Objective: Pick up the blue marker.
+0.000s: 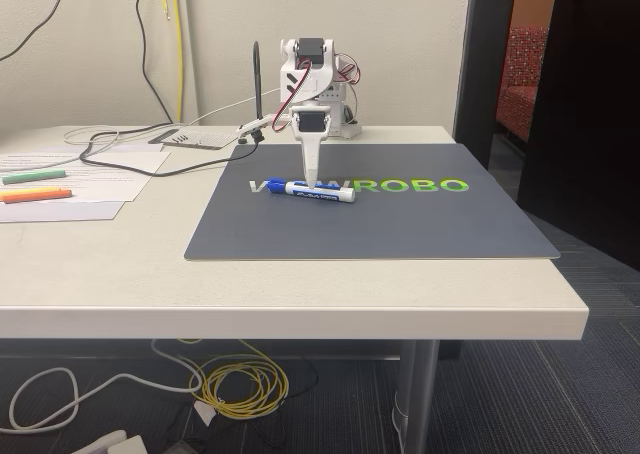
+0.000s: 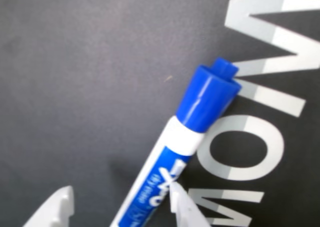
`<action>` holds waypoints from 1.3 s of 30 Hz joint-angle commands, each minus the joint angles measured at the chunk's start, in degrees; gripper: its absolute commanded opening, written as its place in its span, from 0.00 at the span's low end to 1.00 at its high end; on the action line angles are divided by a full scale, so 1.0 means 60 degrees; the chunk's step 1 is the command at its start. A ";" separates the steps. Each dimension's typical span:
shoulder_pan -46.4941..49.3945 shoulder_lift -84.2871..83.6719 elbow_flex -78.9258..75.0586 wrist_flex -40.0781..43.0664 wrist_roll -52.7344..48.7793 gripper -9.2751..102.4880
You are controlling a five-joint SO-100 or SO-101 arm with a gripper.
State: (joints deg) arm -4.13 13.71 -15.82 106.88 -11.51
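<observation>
Jaws [image 2: 120,207] straddle blue marker [image 2: 185,142] lying on mat [image 2: 75,87].

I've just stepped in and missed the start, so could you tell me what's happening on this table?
A small white robot arm is reaching down over the blue marker, which lies flat on the dark grey mat. In the wrist view the gripper is open, with a fingertip on each side of the marker's barrel, so it has not been lifted. A green highlighter and an orange highlighter lie on papers at the left of the fixed view.
</observation>
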 commanded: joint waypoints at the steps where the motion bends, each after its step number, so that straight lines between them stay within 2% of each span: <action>1: 0.0073 0.0146 -0.0381 0.1626 0.0103 0.33; 20: -0.0190 -0.0220 -0.0322 0.1348 0.0059 0.36; 29: -0.0103 -0.0176 -0.0337 0.1187 0.0542 0.29; 34: -0.0088 -0.0176 -0.0308 0.1172 0.0527 0.22; 39: -0.0088 -0.0161 -0.0293 0.1187 0.0498 0.20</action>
State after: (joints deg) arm -4.66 11.60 -15.91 107.14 -8.53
